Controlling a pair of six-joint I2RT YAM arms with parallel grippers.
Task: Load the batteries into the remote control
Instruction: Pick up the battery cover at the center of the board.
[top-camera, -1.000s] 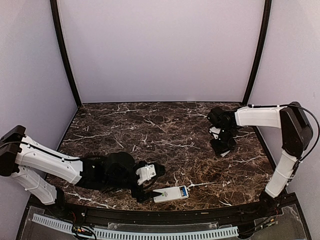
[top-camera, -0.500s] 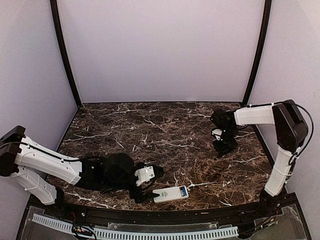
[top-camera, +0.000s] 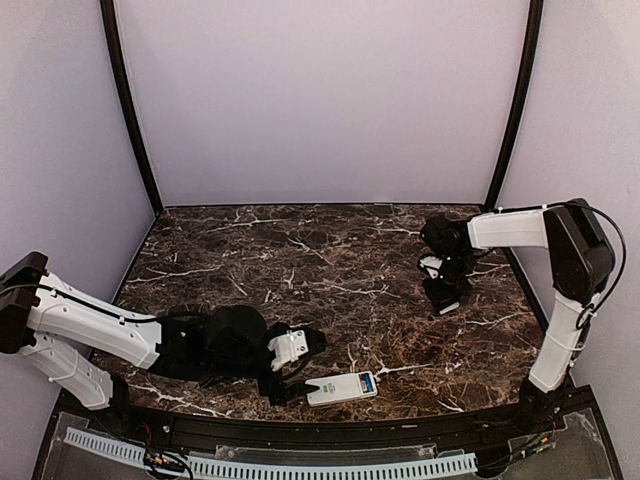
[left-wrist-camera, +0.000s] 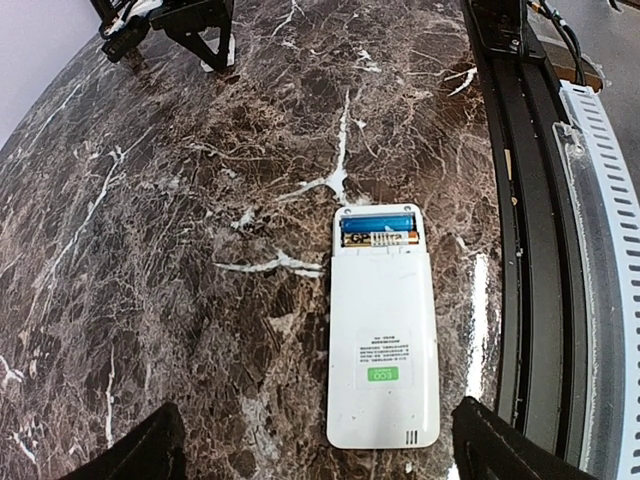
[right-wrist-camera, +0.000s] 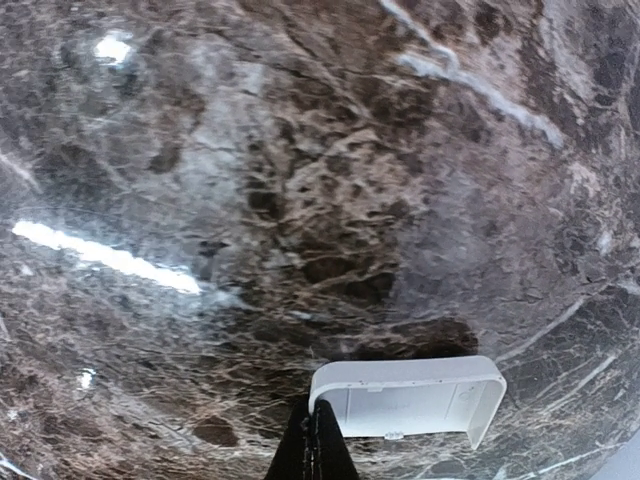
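1. Looking down from the top view, I see my left claw (top-camera: 303, 368) lying low over the table (top-camera: 300, 260) near its front edge. Its fingers are spread wide and grip nothing.
2. The remote control (top-camera: 342, 387) lies flat on the table just beside that claw, close to the front rail.
3. On the left wrist camera the remote control (left-wrist-camera: 383, 340) is face down, plain white back up with a small green mark. Its near end sits between the two dark fingers (left-wrist-camera: 140, 452) of the left claw (left-wrist-camera: 315, 412) without touching either.
4. The compartment at the far end of the remote control is uncovered. The batteries (left-wrist-camera: 378, 230) lie in it side by side, a blue one nearest the end and a gold-and-black one next to it.
5. My right claw (top-camera: 445, 298) is well apart from all this, over the far right part of the table, pointing down.
6. On the right wrist camera the right claw (right-wrist-camera: 312, 440) has its jaws together. Their tips meet the near left corner of a small white cover (right-wrist-camera: 405, 398), hollow side up. I cannot tell whether its rim is pinched.
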